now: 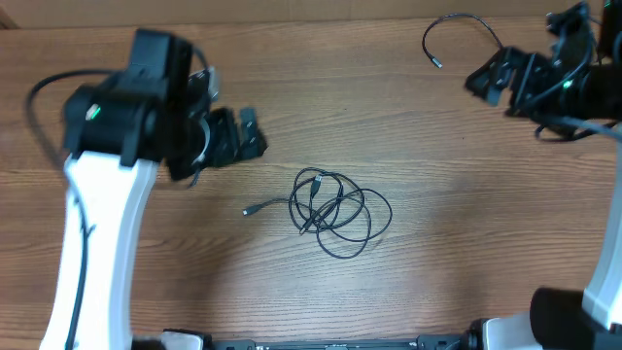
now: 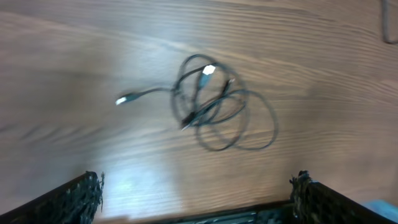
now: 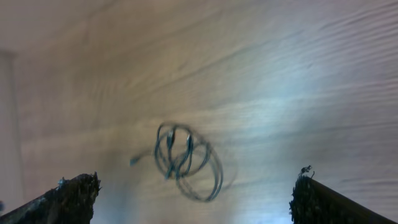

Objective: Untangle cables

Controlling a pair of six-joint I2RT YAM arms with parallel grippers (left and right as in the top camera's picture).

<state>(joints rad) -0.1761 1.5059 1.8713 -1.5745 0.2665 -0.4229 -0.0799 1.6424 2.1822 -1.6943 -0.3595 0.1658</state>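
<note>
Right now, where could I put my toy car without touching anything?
Bare wood lies right of the tangled cables, short of the right hand, and in front of them beside the left arm. Crowded: the middle, and the far right corner with a loose cable.

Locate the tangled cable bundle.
In the overhead view, the cable bundle lies at the middle of the table, nearest the open left pincer but not touching it.

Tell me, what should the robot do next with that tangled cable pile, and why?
Probably lower the left gripper toward the loose plug end sticking out of the cables. That gripper is open and empty, nothing is touching the bundle, and the free end on its side looks easiest to grab and pull out.
</note>
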